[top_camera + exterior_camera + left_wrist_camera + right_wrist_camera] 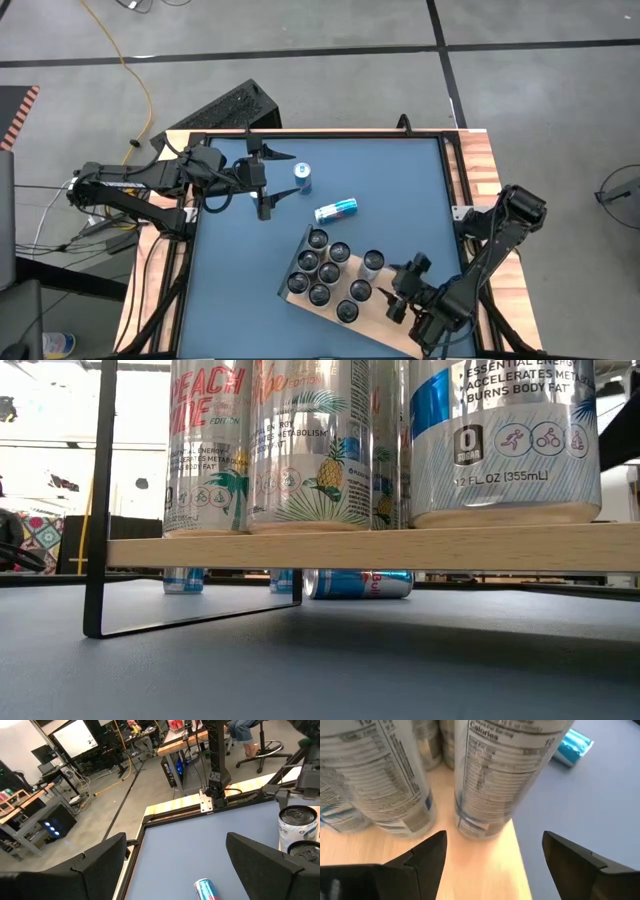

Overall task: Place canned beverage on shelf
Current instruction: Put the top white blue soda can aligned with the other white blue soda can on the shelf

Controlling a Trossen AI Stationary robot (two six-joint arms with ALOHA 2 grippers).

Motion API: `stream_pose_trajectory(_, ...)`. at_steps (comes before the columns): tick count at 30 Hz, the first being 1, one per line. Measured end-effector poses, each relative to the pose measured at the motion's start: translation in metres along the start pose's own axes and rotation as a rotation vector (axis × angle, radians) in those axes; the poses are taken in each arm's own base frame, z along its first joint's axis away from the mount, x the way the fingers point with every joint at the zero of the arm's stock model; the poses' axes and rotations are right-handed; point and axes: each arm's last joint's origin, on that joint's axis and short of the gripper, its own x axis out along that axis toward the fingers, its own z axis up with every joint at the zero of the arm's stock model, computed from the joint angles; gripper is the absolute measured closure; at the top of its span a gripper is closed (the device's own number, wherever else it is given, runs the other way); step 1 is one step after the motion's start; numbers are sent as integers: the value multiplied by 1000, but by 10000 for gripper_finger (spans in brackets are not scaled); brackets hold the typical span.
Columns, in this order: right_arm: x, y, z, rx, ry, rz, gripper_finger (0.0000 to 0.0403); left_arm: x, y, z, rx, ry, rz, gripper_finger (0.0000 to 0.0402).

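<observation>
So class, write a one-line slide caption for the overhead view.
Nine cans stand on the shelf; two more cans wait on the blue table.

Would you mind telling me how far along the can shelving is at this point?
Mostly done: nine cans stand on the shelf. Nothing is in hand; the left gripper hovers open near the upright can on the blue table, and the right gripper is open at the shelf's edge. Left: that upright can and the lying blue can.

Right claw (492, 857) wide open, nothing gripped. Silver can (507, 775) upright just ahead of the gap, on the light-wood shelf (480, 870). More cans (375, 780) beside it. Blue can (574, 746) lying on blue tabletop (585, 805) farther off.
</observation>
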Motion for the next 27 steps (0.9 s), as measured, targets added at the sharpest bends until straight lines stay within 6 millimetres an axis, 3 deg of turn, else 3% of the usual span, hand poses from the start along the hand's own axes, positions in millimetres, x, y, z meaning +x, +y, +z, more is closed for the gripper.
stream_pose_trajectory(7,-10,-9,10,-70,79,-86,118,0,0,0,-1,1,0,72)
stream_pose_trajectory(19,-2,-21,24,-139,9,-203,281,0,0,0,-4,-3,2,72)
stream_pose_trajectory(27,11,-25,34,-241,18,-247,334,0,0,0,-4,2,-1,72)
